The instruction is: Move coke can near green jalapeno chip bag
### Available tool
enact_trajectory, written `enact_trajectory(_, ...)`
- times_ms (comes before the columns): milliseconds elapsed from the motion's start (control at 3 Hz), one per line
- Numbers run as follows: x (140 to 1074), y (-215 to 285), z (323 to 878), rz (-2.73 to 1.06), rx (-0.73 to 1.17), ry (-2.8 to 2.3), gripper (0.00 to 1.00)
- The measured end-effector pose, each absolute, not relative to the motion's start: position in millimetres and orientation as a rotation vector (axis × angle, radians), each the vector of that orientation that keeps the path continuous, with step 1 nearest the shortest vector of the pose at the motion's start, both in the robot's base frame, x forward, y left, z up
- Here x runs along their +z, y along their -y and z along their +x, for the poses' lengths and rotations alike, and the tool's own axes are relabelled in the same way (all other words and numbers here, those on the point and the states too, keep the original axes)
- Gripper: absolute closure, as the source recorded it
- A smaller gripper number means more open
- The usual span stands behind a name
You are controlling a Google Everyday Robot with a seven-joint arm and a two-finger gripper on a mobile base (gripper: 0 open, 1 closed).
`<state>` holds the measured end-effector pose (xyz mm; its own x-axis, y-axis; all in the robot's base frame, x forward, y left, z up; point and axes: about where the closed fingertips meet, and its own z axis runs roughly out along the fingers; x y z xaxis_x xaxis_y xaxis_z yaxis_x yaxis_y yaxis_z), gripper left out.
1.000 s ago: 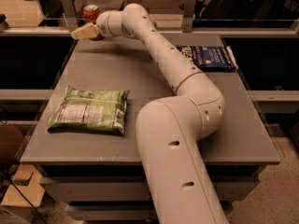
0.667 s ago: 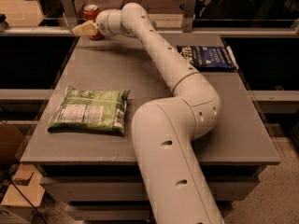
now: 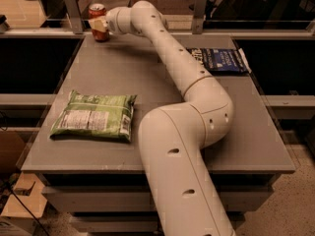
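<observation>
Camera view, looking down across a grey tabletop (image 3: 123, 77) from its near side.

At the far left corner, close to the back edge: the coke can (image 3: 97, 11), upright, red with a silver top, base down at tabletop level, just beside a metal post (image 3: 72, 9) of the rail behind.

Right at the can, overlapping its middle band: the gripper (image 3: 100, 24), tan at the tip, reaching in from the right at the end of the white arm (image 3: 183, 77). Touching the can or directly in front of it, hard to say which. Impossible to tell whether clenched on the can or released.

From the bottom edge upward: the arm's thick lower segment, rising to a bulky elbow over the right half of the tabletop, then bending back and left in a long, slimmer link toward the far corner.

On the near left part of the tabletop: the green jalapeno chip bag (image 3: 93, 116), lying flat, white nutrition panel facing up toward its left end, crimped ends at left and right. Close beside the arm's lower segment. Well apart from the coke can, with a bare stretch of tabletop between.

At the far right, partly hidden behind the arm: a dark blue chip bag (image 3: 222, 60), flat, near the right edge, well apart from both the can and the green bag.
</observation>
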<state>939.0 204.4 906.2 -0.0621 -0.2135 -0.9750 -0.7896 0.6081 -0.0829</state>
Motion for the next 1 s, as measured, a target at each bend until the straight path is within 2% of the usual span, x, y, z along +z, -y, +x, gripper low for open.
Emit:
enact_trajectory(333,926.9,-193.6,927.5,-0.874,0.604,-1.577,0.87)
enact_trajectory(667,959.0,-181.1,894.9,-0.956,0.648,-1.535,1.00)
enact_trajectory(1000,984.5,-164.4,852.6,-1.060,0.676,-1.524,1.00)
